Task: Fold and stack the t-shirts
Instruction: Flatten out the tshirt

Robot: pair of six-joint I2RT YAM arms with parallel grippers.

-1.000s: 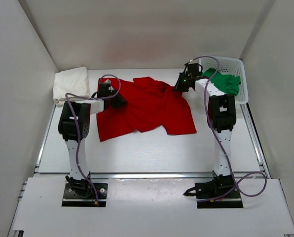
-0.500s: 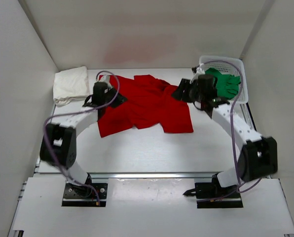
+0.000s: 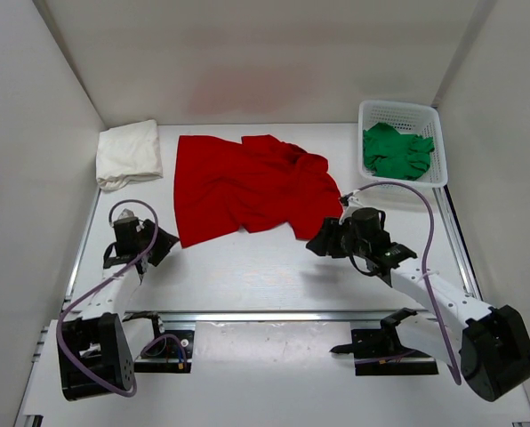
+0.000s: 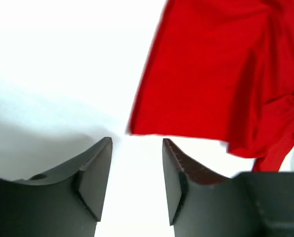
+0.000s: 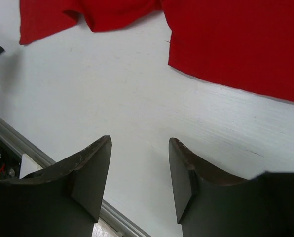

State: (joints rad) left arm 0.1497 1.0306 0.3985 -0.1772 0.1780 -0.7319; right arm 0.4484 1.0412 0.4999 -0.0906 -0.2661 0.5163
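The red t-shirt (image 3: 247,185) lies spread out, a little rumpled, in the middle of the table. It fills the upper right of the left wrist view (image 4: 221,84) and the top of the right wrist view (image 5: 236,44). A folded white t-shirt (image 3: 127,153) rests at the back left. The green t-shirt (image 3: 397,151) is crumpled in the white mesh basket (image 3: 398,108). My left gripper (image 3: 164,243) (image 4: 137,143) is open and empty, just short of the red shirt's near left corner. My right gripper (image 3: 316,244) (image 5: 139,143) is open over bare table near the shirt's right hem.
A metal rail (image 3: 265,316) (image 5: 18,143) runs along the table's near edge, close under both grippers. White walls enclose the table on the left, back and right. The basket sits in the back right corner.
Both arms have drawn back from the far edge of the red t-shirt toward the near side of the table. Both grippers have let go, and the shirt now lies spread flatter.
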